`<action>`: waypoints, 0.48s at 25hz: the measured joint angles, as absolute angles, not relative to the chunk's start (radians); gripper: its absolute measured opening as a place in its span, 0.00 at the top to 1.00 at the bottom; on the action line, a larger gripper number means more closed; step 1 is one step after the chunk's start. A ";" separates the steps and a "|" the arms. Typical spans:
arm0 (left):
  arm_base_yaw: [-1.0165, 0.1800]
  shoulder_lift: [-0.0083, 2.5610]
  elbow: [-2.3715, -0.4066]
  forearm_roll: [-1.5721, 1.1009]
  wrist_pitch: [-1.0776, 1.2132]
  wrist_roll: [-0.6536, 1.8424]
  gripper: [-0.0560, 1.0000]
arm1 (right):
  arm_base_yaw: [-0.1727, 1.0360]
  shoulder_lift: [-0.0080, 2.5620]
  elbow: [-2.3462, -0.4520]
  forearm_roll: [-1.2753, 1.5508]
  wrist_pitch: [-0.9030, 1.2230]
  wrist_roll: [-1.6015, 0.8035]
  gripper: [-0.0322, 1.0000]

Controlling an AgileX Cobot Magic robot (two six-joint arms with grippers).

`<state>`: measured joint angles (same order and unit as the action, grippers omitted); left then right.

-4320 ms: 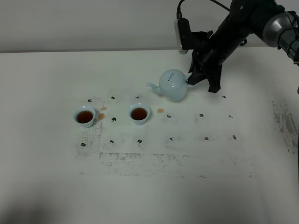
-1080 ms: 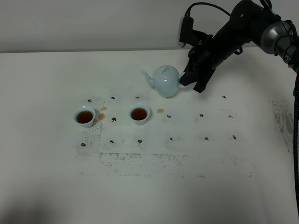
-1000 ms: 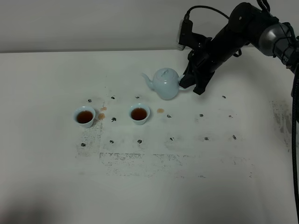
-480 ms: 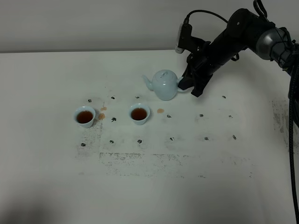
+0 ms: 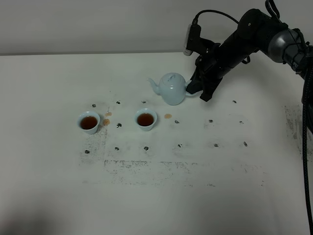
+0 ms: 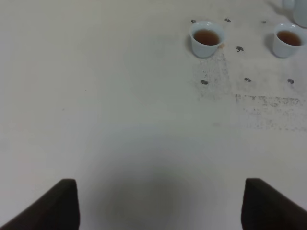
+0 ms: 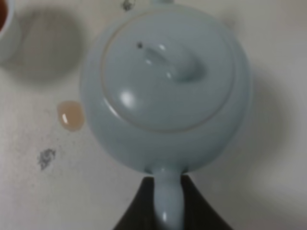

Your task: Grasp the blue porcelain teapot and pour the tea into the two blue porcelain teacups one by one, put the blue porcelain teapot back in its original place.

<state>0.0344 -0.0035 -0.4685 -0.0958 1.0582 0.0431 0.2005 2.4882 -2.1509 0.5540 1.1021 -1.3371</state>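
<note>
Lowered and shifted slightly left, the blue porcelain teapot point(image 5: 171, 89) sits near the surface's point(image 5: 58, 186) far edge, handle clamped in the right pincer point(image 5: 191, 88); both teacups point(image 5: 89, 122) point(image 5: 145, 119) are full, release pending.

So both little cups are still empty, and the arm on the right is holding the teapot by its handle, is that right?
Not quite: both teacups already hold brown tea, as the exterior high view and the left wrist view show. The rest is right: the right gripper is shut on the handle of the teapot.
</note>
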 joint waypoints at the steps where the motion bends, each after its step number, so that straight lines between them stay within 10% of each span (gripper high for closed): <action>1: 0.034 -0.004 -0.469 -0.096 1.058 0.043 0.32 | 0.201 2.488 -2.151 0.553 1.103 -1.334 0.94; 12: 0.034 -0.004 -0.469 -0.096 1.058 0.043 0.32 | 0.201 2.488 -2.151 0.537 1.113 -1.325 0.94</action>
